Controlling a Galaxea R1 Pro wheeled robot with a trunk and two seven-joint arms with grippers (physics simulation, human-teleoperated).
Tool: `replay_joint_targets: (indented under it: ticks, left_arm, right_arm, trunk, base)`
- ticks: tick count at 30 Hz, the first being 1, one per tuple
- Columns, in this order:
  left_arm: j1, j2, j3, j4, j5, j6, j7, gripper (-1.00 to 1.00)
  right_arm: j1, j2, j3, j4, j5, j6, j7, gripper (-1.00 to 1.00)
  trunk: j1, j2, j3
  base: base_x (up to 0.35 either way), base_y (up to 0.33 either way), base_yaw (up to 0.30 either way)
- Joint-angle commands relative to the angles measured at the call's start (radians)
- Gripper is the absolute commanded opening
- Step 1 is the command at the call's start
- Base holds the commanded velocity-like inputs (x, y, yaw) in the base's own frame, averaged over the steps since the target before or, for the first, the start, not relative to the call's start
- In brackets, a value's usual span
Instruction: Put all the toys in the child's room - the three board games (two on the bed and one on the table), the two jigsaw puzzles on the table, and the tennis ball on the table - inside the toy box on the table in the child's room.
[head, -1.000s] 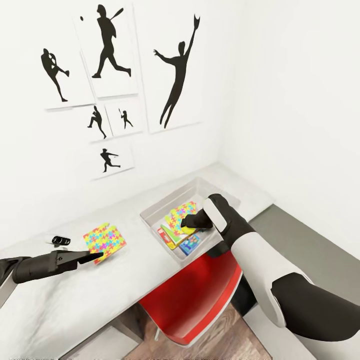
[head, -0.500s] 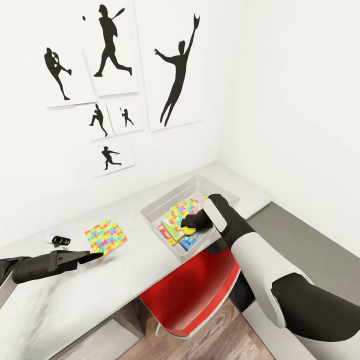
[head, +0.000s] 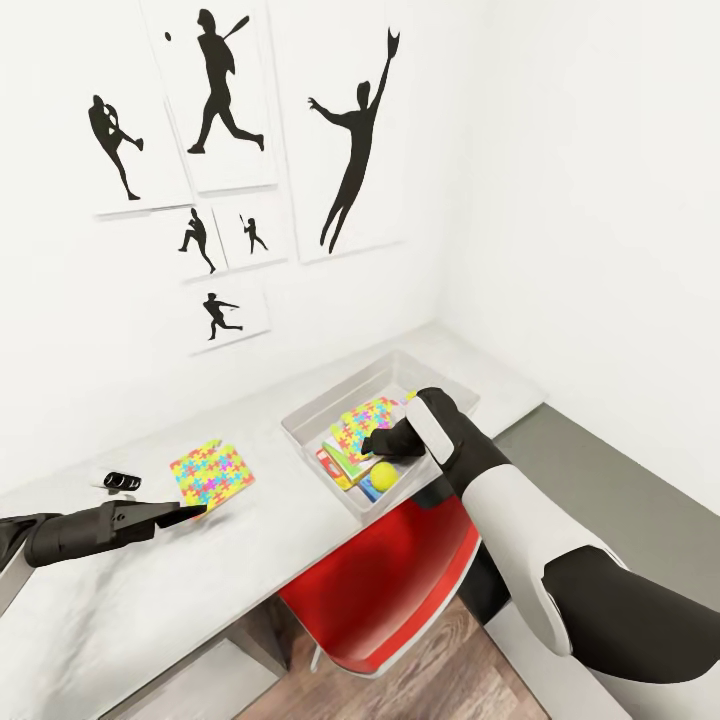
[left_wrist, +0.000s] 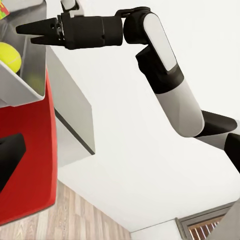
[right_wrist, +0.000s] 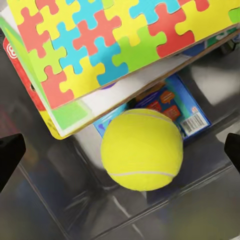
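Remaining outside the light grey plastic toy box (head: 318, 420), the multicoloured jigsaw puzzle slab (head: 211, 473) lies flat just ahead of the left gripper (head: 196, 513), jaws wide open; right gripper (head: 372, 443), parted, hangs above the yellow-green tennis ball (head: 384, 474).

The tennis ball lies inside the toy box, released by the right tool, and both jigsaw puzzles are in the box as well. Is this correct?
Not quite. The tennis ball does lie in the toy box below the open right tool, but only one jigsaw puzzle is in the box. The head view shows the other jigsaw puzzle on the table, near the left tool.
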Motion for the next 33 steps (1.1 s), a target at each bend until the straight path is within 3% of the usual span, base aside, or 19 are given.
replay_joint_targets:
  ticks: [1,25,33]
  left_arm:
    - [-0.001,0.001,-0.001,0.000,0.001,0.011,-0.003,1.00]
    - [-0.001,0.001,0.001,0.000,0.000,0.011,-0.003,1.00]
    - [-0.001,0.001,0.001,0.000,0.000,0.010,-0.003,1.00]
  right_arm:
    - [-0.001,0.000,0.002,-0.001,-0.009,0.002,-0.009,1.00]
    - [-0.002,0.000,0.002,-0.021,-0.009,0.002,-0.009,1.00]
    - [-0.001,0.000,0.001,-0.102,-0.011,0.002,-0.010,1.00]
  trunk:
    - [0.001,-0.002,-0.002]
    - [0.001,-0.002,0.034]
    - [0.001,-0.002,0.047]
  base:
    - [0.000,0.000,0.000]
    - [0.000,0.012,0.000]
    - [0.000,0.000,0.000]
